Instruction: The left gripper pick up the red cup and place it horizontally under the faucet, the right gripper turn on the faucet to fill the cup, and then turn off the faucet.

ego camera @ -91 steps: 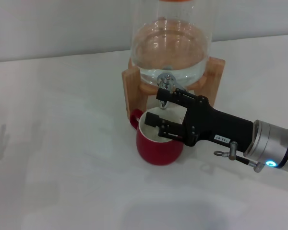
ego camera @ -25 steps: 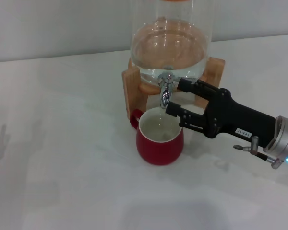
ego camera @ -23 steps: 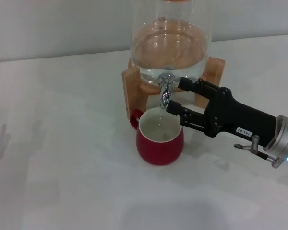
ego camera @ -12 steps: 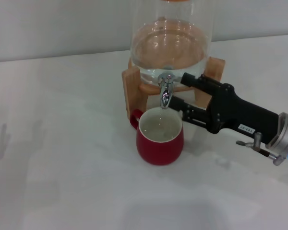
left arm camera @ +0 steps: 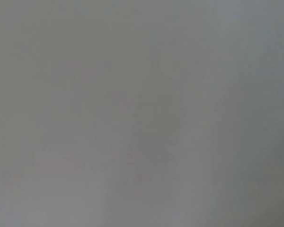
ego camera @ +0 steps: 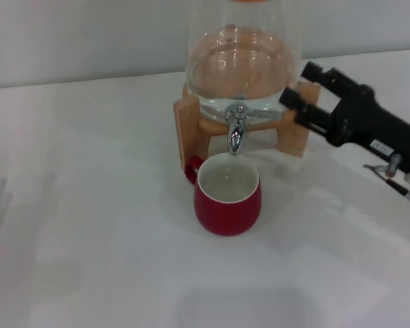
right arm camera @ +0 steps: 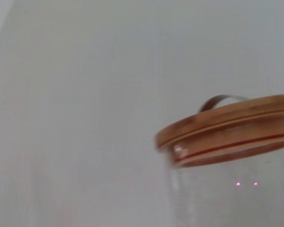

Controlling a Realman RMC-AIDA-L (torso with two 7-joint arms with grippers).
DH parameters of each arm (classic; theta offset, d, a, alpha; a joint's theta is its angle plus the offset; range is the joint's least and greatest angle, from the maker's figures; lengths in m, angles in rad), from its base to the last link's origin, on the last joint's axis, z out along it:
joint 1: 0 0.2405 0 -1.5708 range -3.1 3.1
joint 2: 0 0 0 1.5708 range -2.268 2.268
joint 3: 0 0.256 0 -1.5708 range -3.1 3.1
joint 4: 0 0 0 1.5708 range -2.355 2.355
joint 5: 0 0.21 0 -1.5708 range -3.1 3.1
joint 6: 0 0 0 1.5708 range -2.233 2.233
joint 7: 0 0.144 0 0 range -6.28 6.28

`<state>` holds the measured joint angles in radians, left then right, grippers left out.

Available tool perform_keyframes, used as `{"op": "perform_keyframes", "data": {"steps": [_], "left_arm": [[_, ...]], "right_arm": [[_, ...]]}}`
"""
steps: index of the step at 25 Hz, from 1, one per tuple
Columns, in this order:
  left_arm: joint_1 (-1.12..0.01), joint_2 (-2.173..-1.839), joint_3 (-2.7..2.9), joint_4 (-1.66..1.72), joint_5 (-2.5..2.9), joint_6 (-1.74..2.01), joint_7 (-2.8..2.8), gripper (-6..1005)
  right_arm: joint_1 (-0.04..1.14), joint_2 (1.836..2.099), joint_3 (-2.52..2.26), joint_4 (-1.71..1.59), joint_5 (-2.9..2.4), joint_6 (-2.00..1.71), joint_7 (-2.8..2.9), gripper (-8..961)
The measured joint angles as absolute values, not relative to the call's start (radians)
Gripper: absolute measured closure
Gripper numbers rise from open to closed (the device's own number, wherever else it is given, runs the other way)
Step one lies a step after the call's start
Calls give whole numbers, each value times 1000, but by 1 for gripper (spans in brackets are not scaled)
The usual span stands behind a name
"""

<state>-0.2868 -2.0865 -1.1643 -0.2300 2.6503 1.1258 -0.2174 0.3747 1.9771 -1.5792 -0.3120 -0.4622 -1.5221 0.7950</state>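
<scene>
The red cup (ego camera: pixel 227 196) stands upright on the white table, directly under the chrome faucet (ego camera: pixel 236 131), with liquid inside. The faucet sits on a clear glass jar (ego camera: pixel 242 58) on a wooden stand (ego camera: pixel 188 124). Its thin lever points to the right. My right gripper (ego camera: pixel 301 93) is open and empty, raised to the right of the jar, apart from the faucet. My left gripper is out of view; the left wrist view shows only a plain grey surface.
The right wrist view shows the jar's wooden lid (right arm camera: pixel 227 130) with a metal handle against a plain wall. The white table (ego camera: pixel 89 225) spreads to the left and front of the cup.
My right gripper has pulled back from the faucet, moving right and up, away from the cup. The cup has not moved.
</scene>
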Motion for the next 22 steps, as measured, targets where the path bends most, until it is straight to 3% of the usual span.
{"op": "perform_keyframes", "data": {"steps": [10, 17, 22], "left_arm": [[-287, -2085, -1170, -228, 2646, 1126, -218, 133], [-288, -2085, -1175, -229, 2644, 1128, -218, 133], [-285, -2085, -1177, -229, 2618, 1133, -216, 133]], "right_arm": [[362, 1970, -1498, -315, -460, -1452, 789, 180], [372, 1998, -1385, -320, -463, -1345, 724, 179], [376, 2001, -1290, -320, -459, -1321, 684, 179]]}}
